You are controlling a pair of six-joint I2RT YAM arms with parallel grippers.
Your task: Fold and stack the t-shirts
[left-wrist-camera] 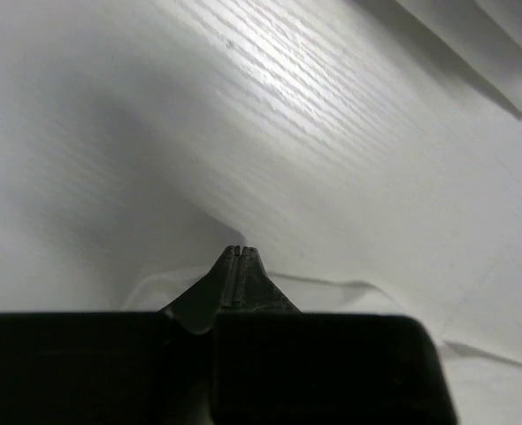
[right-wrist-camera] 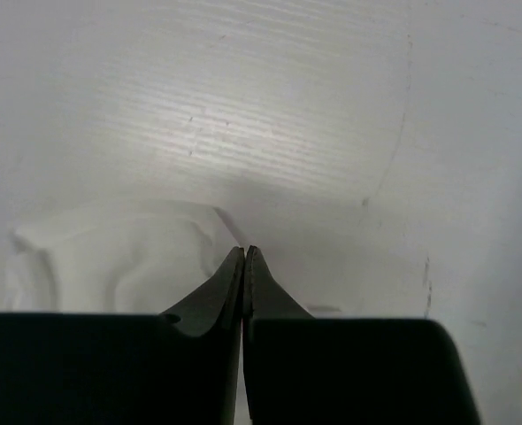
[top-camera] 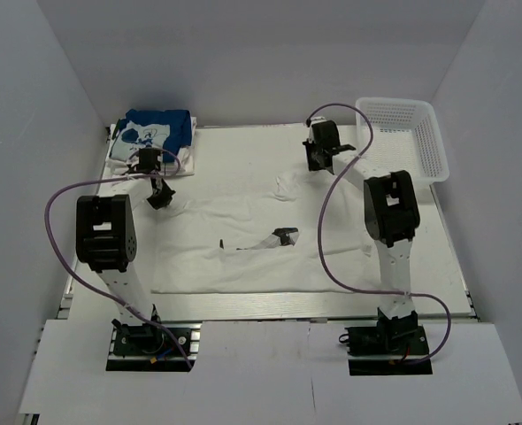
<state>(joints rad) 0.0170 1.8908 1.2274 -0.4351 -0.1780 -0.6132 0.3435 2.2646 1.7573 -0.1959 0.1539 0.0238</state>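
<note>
Spread flat, a white cloth t-shirt [top-camera: 243, 257], left of the white plastic mesh basket [top-camera: 425, 142] and nearer the arm bases. Far left of the basket, level with it, a folded blue t-shirt with a white cartoon print [top-camera: 159, 131] atop folded white cloth [top-camera: 124, 152]. Left gripper [top-camera: 159, 197] pressed shut at the spread shirt's corner farthest from the basket. Right gripper [top-camera: 318, 161] likewise shut, at the edge closest to the basket. Cloth caught between jaws or not: cannot tell.
</note>
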